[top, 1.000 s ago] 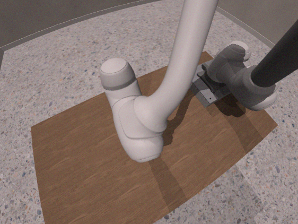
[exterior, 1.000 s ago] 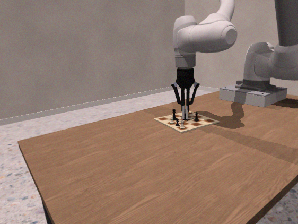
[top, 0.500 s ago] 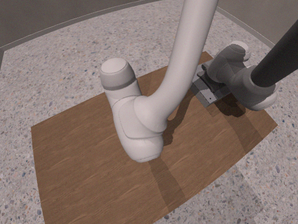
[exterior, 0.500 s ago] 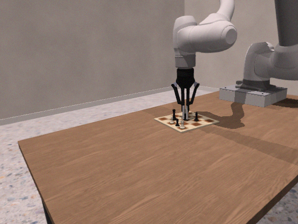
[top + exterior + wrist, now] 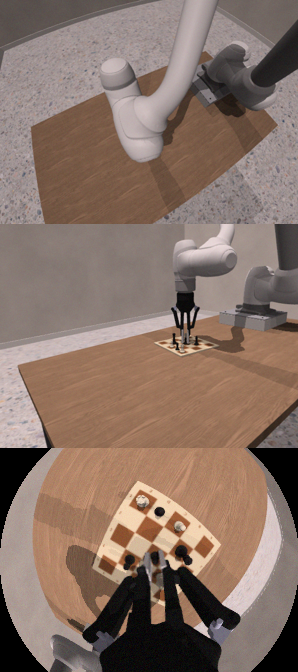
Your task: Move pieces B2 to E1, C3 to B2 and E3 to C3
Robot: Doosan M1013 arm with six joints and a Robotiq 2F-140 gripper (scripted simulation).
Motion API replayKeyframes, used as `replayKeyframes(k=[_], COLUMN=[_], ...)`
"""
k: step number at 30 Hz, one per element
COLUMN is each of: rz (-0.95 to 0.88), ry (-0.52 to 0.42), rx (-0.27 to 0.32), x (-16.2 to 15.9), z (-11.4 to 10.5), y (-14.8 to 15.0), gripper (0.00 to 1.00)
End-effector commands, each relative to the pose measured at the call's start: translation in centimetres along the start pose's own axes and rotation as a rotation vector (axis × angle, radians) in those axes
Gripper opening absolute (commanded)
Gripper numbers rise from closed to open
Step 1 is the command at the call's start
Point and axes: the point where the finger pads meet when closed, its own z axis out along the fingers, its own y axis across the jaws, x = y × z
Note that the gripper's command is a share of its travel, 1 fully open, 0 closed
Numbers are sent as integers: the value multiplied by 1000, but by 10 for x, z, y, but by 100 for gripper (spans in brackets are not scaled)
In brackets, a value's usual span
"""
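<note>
The small chessboard point(image 5: 186, 344) lies on the wooden table and also shows in the wrist view point(image 5: 156, 538). My gripper point(image 5: 185, 341) points straight down onto the board, with its fingertips at the board surface. The fingers stand slightly apart around a dark piece point(image 5: 154, 559) that stands on a square on the near side of the board in the wrist view. I cannot read the square letters. In the top view the arm hides the board.
Other pieces stand around the gripper: a tall black piece point(image 5: 174, 338), a black pawn point(image 5: 177, 346), a white piece point(image 5: 182, 348) and a black piece point(image 5: 196, 340). The robot's base plate point(image 5: 253, 320) sits at the table's far right.
</note>
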Motion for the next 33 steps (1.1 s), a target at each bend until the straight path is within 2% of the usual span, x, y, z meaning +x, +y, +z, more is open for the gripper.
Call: replayKeyframes(k=[1,2,4,5,20,25,30,33], rz=[0,0,0,0,0,0,0,0], ry=[0,0,0,0,0,0,0,0], rx=[0,0,0,0,0,0,0,0], x=[0,0,0,0,0,0,0,0], z=[0,0,0,0,-3,-18,-43,-49], y=[0,0,0,0,0,0,0,0], gripper=[12,16,16,20,20,20,20,20])
